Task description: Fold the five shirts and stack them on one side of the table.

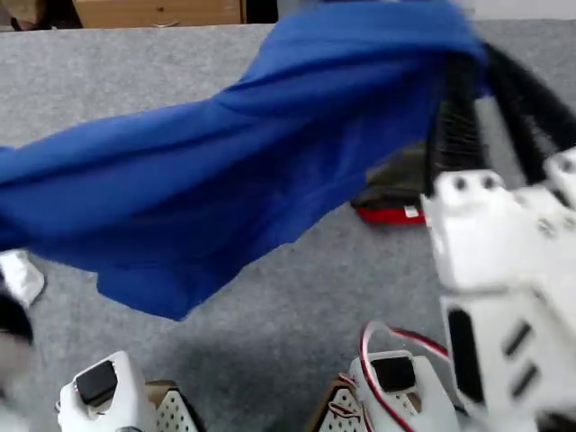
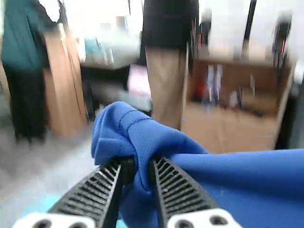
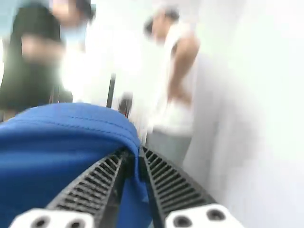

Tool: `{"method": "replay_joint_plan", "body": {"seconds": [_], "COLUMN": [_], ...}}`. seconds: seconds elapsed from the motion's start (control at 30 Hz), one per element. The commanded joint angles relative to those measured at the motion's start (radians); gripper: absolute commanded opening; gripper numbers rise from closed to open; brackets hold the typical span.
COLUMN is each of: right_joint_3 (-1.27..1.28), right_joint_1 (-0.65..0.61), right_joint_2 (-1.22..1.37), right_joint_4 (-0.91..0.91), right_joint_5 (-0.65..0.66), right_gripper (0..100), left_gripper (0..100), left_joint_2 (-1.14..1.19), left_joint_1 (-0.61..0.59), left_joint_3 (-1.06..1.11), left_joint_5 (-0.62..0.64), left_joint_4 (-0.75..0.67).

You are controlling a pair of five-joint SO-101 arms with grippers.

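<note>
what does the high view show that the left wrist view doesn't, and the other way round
High view: the blue shirt stretched in the air across the grey table, partly hiding a folded pile, red at its bottom, that lies on the table. Left wrist view: the left gripper up close, its ribbed fingers shut on a bunched fold of the fabric, with a blurred room behind. Both: the same blue shirt, held up.

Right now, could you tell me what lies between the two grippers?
The blue shirt spans from left gripper to right gripper, seen in the high view.
</note>
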Motion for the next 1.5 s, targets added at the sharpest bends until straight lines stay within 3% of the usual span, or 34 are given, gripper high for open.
{"method": "replay_joint_plan", "body": {"seconds": [0.0, 0.17, 0.33, 0.43, 0.67, 0.8, 0.9, 1.03, 1.13, 1.37, 1.47], "right_joint_3": [-0.107, -0.104, -0.059, 0.002, 0.314, 0.593, 0.812, 1.001, 1.078, 1.237, 1.32], "right_joint_1": [0.02, 0.018, 0.011, -0.058, -0.215, -0.247, -0.247, -0.261, -0.305, -0.402, -0.4], "right_joint_2": [0.01, 0.056, 0.13, 0.163, 0.211, 0.229, 0.232, 0.231, 0.231, 0.231, 0.236], "right_joint_4": [-0.066, -0.051, 0.094, 0.203, 0.345, 0.273, 0.172, 0.133, 0.176, 0.25, 0.245], "right_joint_5": [-0.011, -0.005, -0.005, -0.005, -0.003, -0.002, 0.04, 0.069, 0.091, 0.207, 0.293], "right_gripper": [1.2, 1.2, 1.3, 1.3, 1.3, 1.3, 1.3, 1.3, 1.3, 1.3, 1.3], "left_gripper": [3, 3, 3, 3, 3, 3, 3, 15, 25, 26, 26], "left_joint_2": [-0.002, -0.025, -0.095, -0.121, -0.187, -0.227, -0.262, -0.278, -0.282, -0.282, -0.282], "left_joint_1": [-0.008, -0.008, -0.005, 0.062, 0.203, 0.2, 0.2, 0.191, 0.099, -0.074, -0.154], "left_joint_3": [-0.062, 0.14, 0.541, 0.771, 1.359, 1.704, 1.893, 2.026, 2.032, 1.968, 1.867], "left_joint_5": [-0.029, -0.04, -0.044, -0.044, -0.038, -0.044, -0.048, -0.08, -0.089, -0.328, -0.347], "left_joint_4": [0.002, 0.002, 0.0, -0.025, -0.272, -0.489, -0.575, -0.585, -0.582, -0.439, -0.387]}}
